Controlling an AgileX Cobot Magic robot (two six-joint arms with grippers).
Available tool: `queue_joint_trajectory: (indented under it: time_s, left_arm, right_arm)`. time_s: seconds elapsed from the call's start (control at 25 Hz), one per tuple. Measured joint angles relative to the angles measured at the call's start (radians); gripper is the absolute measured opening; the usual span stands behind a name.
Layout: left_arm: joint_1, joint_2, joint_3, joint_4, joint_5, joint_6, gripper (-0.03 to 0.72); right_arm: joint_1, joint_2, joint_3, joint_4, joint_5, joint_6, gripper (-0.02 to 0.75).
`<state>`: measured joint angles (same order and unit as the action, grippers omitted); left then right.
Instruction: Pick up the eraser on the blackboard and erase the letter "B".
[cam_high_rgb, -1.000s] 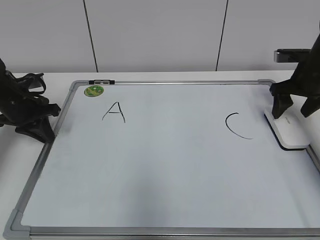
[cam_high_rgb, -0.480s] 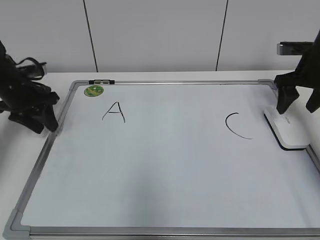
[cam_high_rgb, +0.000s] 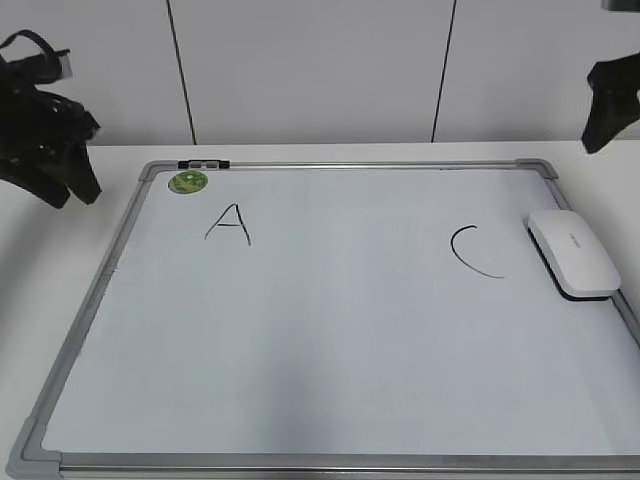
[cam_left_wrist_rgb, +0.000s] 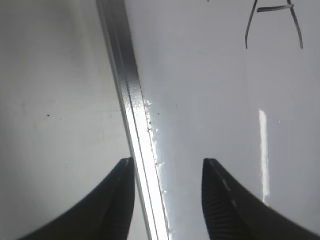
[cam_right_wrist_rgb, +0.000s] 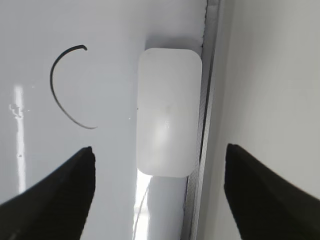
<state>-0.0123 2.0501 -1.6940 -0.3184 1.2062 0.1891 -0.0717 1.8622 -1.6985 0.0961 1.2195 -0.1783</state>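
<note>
While the large white glossy blackboard (cam_high_rgb: 330, 330) with its grey metal frame lies flat on the white desk (cam_high_rgb: 40, 270), the white rounded plastic eraser (cam_high_rgb: 573, 252) rests at its right edge beside the black "C" (cam_high_rgb: 472, 252), below the spread right pincer (cam_right_wrist_rgb: 160, 170). The left pincer (cam_left_wrist_rgb: 167, 167) is spread over the left frame.

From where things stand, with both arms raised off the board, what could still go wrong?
The eraser lies hard against the blackboard's frame; a regrasp by the open right tool could catch the rail. It also lies close beside the C, so sliding it left could smear that letter. No B shows between the A and the C.
</note>
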Motion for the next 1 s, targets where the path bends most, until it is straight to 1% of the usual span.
queue_joint_trajectory:
  time_s: [0.12, 0.28, 0.68, 0.76, 0.84, 1.0]
  left_arm:
    - [-0.015, -0.069, 0.000, 0.013, 0.007, -0.021, 0.324]
    - [-0.051, -0.172, 0.000, 0.024, 0.016, -0.025, 0.324]
    - [-0.187, -0.463, 0.012, 0.059, 0.028, -0.031, 0.325]
    - [-0.204, -0.536, 0.053, 0.061, 0.030, -0.052, 0.325]
    - [-0.214, -0.631, 0.120, 0.063, 0.034, -0.070, 0.325]
    - [-0.218, -0.837, 0.318, 0.064, 0.042, -0.097, 0.325]
  right_arm:
    - [0.000, -0.112, 0.050, 0.004, 0.002, 0.001, 0.596]
    - [0.000, -0.277, 0.137, 0.006, 0.011, 0.001, 0.596]
    - [0.000, -0.710, 0.337, 0.006, 0.028, 0.009, 0.595]
    - [0.000, -0.797, 0.379, 0.006, 0.030, 0.009, 0.595]
    - [0.000, -0.876, 0.423, 0.006, 0.031, 0.013, 0.595]
    - [0.000, -1.041, 0.539, 0.006, 0.037, 0.025, 0.594]
